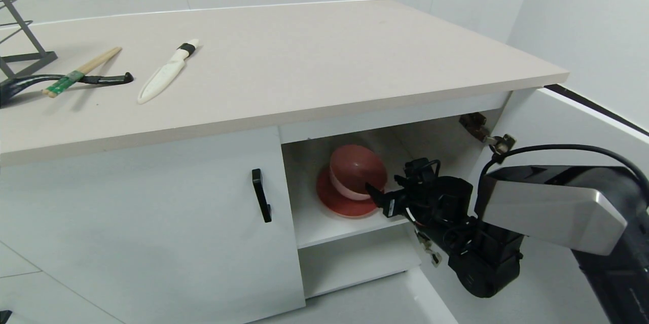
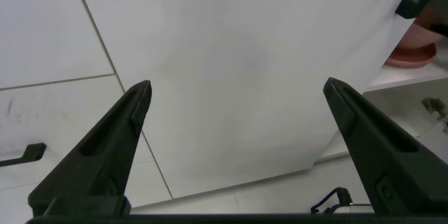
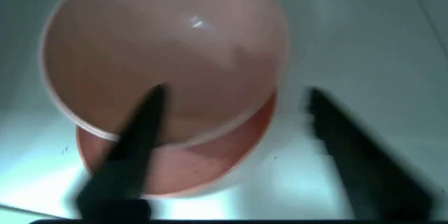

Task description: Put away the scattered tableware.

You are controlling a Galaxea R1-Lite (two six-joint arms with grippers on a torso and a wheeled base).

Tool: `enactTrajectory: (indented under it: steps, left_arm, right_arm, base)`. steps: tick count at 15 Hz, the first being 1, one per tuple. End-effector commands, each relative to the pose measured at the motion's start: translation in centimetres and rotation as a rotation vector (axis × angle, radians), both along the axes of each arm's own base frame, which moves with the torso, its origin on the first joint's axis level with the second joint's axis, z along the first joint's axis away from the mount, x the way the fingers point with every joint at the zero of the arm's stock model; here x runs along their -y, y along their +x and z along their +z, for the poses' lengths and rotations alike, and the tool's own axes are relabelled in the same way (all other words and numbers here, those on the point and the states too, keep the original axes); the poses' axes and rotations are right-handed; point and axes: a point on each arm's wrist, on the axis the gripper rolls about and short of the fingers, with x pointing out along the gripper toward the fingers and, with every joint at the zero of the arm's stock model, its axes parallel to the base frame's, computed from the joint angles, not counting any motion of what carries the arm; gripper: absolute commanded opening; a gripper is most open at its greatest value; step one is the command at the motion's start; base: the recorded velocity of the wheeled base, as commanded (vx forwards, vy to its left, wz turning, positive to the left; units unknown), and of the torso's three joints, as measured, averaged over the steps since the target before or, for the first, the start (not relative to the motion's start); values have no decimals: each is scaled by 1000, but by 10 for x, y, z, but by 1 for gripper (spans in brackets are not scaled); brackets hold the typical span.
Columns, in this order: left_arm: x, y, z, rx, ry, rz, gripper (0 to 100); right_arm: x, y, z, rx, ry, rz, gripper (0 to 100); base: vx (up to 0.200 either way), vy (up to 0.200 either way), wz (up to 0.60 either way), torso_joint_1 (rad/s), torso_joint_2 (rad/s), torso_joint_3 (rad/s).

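Inside the open cabinet, a pink bowl (image 1: 357,169) (image 3: 161,63) rests on a red plate (image 1: 339,204) (image 3: 210,168) on the shelf. My right gripper (image 1: 379,196) (image 3: 236,96) is open at the bowl: one finger is inside the rim, the other outside it. On the counter lie a white sheathed knife (image 1: 167,73), wooden chopsticks (image 1: 81,71) with a green band and a black-handled utensil (image 1: 101,79). My left gripper (image 2: 238,87) is open and empty, low in front of the white cabinet front; the bowl (image 2: 414,42) shows off to its side.
The right cabinet door (image 1: 557,126) stands swung open beside my right arm. The left door, with its black handle (image 1: 261,194), is closed. A dark wire rack (image 1: 20,45) stands at the counter's far left. Beneath the shelf (image 1: 324,230) is a lower compartment.
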Motion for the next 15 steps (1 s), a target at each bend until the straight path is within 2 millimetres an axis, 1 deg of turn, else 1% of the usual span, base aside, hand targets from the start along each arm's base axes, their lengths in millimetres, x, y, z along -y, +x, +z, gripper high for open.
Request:
enactTrajectory:
  steps: [1,2,4,5,6,7,8,9,10,11,12,13,14,15]
  left_arm:
    - [0,0,0,0,-1,0,100]
    - [0,0,0,0,-1,0,100]
    - [0,0,0,0,-2,0,100]
    - [0,0,0,0,-2,0,100]
    - [0,0,0,0,-2,0,100]
    - [0,0,0,0,-2,0,100]
    - [0,0,0,0,-2,0,100]
    - [0,0,0,0,-2,0,100]
    - [0,0,0,0,-2,0,100]
    - [0,0,0,0,-4,0,100]
    - [0,0,0,0,-4,0,100]
    - [0,0,0,0,-4,0,100]
    - [0,0,0,1,-5,0,100]
    - [0,0,0,1,-7,0,100]
  right_arm:
    - [0,-1,3,17,-28,7,100]
    - [1,-4,7,31,-48,9,100]
    - [5,-12,29,81,-81,16,100]
    - [2,-21,46,114,-83,33,100]
    - [2,-24,51,122,-79,37,100]
    - [5,-46,74,140,-76,55,100]
    - [12,-76,91,137,-85,84,100]
    - [20,-98,101,130,-90,100,100]
    - [34,-129,117,139,-84,116,100]
    - [47,-152,129,155,-75,121,100]
    - [64,-185,138,172,-64,135,100]
    - [73,-198,139,173,-65,138,100]
    - [79,-205,152,229,-36,97,100]
    - [86,-210,158,238,-32,51,100]
  base:
    - [0,0,0,0,0,0]
    - [0,0,0,0,0,0]
    - [0,0,0,0,0,0]
    - [0,0,0,0,0,0]
    - [0,0,0,0,0,0]
    - [0,0,0,0,0,0]
    - [0,0,0,0,0,0]
    - [0,0,0,0,0,0]
    - [0,0,0,0,0,0]
    - [0,0,0,0,0,0]
    - [0,0,0,0,0,0]
    - [0,0,0,0,0,0]
    - [0,0,0,0,0,0]
    - [0,0,0,0,0,0]
